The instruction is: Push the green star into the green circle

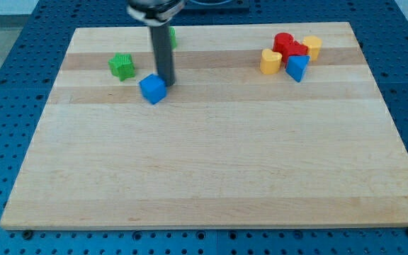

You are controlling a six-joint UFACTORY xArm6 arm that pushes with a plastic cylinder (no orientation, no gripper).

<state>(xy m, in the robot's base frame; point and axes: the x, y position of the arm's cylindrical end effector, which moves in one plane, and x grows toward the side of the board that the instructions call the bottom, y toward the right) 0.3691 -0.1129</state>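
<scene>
The green star (122,66) lies on the wooden board (211,177) at the view's upper left. The green circle (172,37) is near the view's top edge, mostly hidden behind my rod; only a green sliver shows to the rod's right. My tip (167,83) rests on the board right beside a blue cube (152,88), at its upper right. The tip is to the right of the green star and below the green circle.
At the view's upper right sits a cluster: a red block (289,47), a yellow heart-like block (270,61), a yellow block (312,47) and a blue block (297,67). A blue perforated table (6,106) surrounds the board.
</scene>
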